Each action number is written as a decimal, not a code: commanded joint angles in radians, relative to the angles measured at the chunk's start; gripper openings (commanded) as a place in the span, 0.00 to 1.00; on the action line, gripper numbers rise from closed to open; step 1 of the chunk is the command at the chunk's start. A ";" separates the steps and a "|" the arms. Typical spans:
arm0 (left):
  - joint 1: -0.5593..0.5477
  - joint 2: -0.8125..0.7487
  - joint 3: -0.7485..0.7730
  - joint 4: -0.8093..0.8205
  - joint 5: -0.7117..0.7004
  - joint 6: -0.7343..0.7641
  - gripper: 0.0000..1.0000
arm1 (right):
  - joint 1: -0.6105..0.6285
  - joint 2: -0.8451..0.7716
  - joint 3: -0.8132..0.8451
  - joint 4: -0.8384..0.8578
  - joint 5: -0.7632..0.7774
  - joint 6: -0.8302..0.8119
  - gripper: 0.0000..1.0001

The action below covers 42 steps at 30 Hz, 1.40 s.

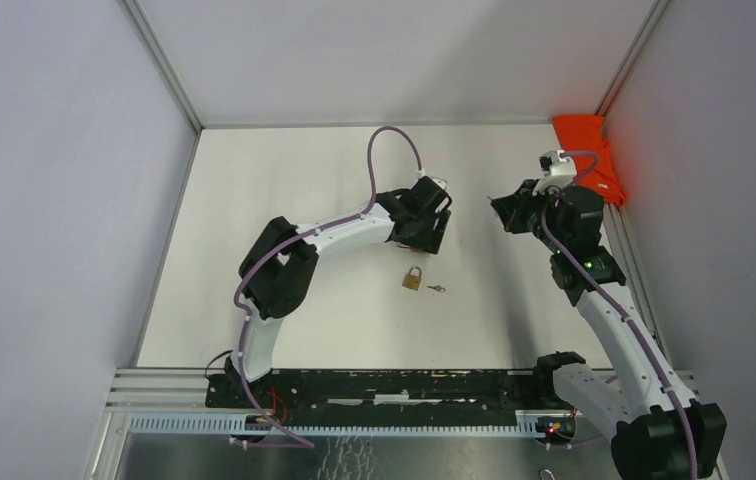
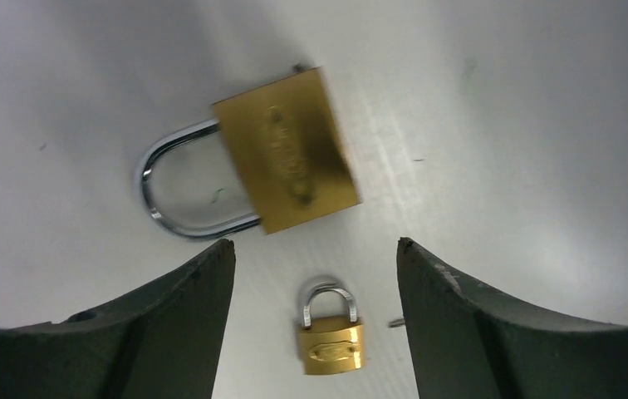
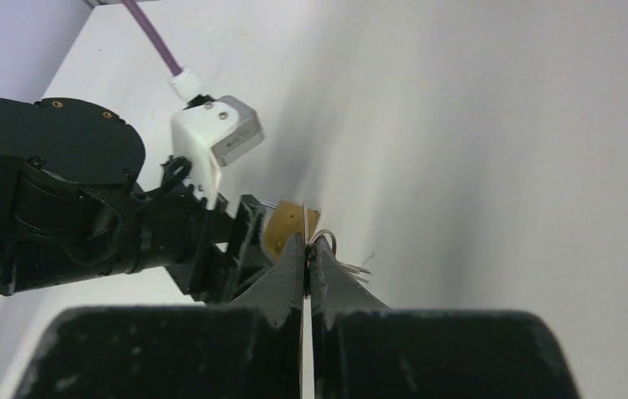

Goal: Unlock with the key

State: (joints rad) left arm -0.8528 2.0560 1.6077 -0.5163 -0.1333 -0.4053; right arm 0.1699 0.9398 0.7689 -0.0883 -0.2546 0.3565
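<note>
A large brass padlock [image 2: 286, 154] lies on the white table just beyond my left gripper [image 2: 315, 243], which hovers over it open and empty. In the top view the left gripper [image 1: 422, 232] hides most of this padlock. A small brass padlock [image 1: 412, 279] lies nearer the arm bases and also shows between the left fingers [image 2: 331, 342]. A small key [image 1: 437, 289] lies just right of it. My right gripper [image 1: 502, 212] is raised to the right. In its wrist view the right gripper [image 3: 306, 241] is shut on a thin key. The large padlock [image 3: 287, 226] shows behind it.
A red cloth [image 1: 589, 150] lies in the far right corner. Grey walls enclose the table on three sides. A black and metal rail [image 1: 384, 390] runs along the near edge by the arm bases.
</note>
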 commanded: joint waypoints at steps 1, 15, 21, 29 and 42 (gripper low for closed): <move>0.008 -0.024 -0.005 -0.064 -0.111 -0.081 0.78 | -0.029 -0.036 0.036 -0.061 0.024 -0.047 0.00; 0.005 0.051 0.019 -0.028 -0.087 -0.068 0.82 | -0.056 -0.060 0.010 -0.061 -0.009 -0.051 0.00; 0.006 0.076 0.039 -0.003 -0.072 -0.050 0.82 | -0.058 -0.062 0.007 -0.060 -0.012 -0.055 0.00; 0.004 0.062 0.085 -0.020 -0.069 -0.041 0.82 | -0.059 -0.057 0.018 -0.062 -0.012 -0.056 0.00; 0.004 0.152 0.091 0.021 -0.012 -0.021 0.82 | -0.060 -0.063 0.017 -0.064 -0.014 -0.054 0.00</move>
State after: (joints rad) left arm -0.8440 2.1704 1.6711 -0.5415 -0.1806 -0.4522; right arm 0.1158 0.8928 0.7689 -0.1753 -0.2695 0.3092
